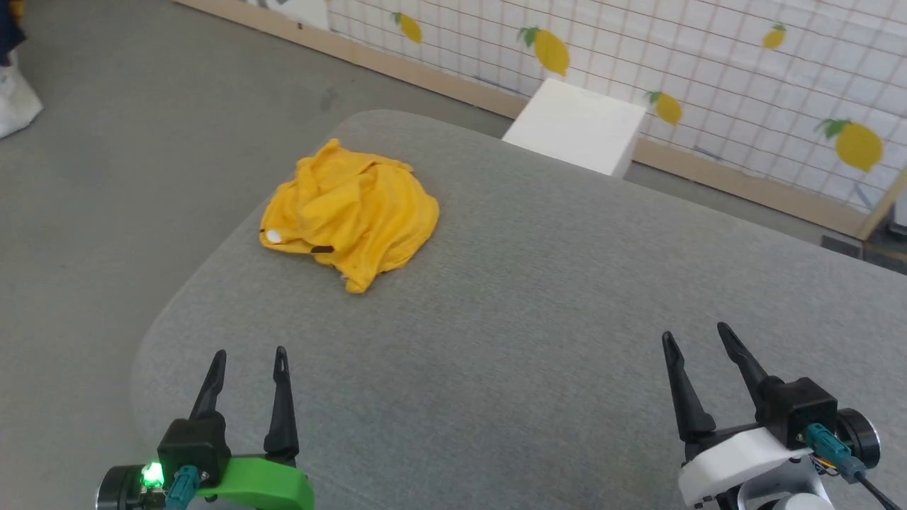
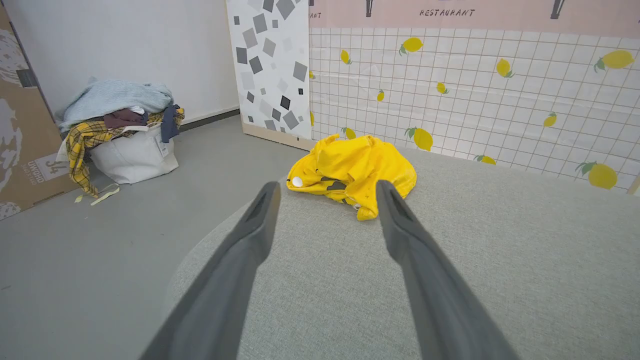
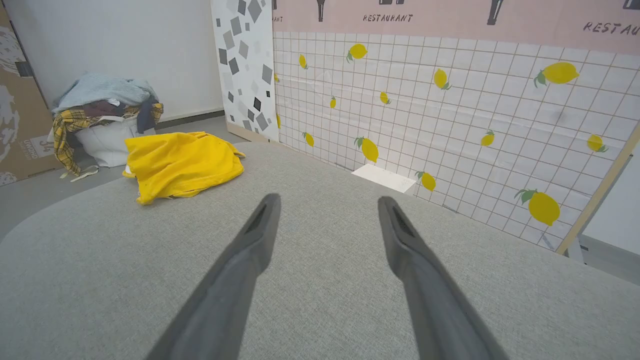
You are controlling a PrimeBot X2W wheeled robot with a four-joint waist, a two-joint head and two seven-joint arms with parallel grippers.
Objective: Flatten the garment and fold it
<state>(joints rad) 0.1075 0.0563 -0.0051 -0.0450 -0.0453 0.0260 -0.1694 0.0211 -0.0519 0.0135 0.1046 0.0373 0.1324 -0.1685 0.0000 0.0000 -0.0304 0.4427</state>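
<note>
I see the yellow shirt (image 1: 351, 216) crumpled near the table's (image 1: 538, 297) far left corner. My left gripper (image 1: 249, 355) and right gripper (image 1: 694, 334) hover spread wide, empty, well apart from it.

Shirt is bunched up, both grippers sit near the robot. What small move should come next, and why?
Probably reach the left gripper forward to the shirt. It lies crumpled in a heap near the table's far left edge, nothing flattened yet. Both grippers are open, empty and well short of it; the left is nearer than the right gripper, and its fingers point at the heap.
</note>
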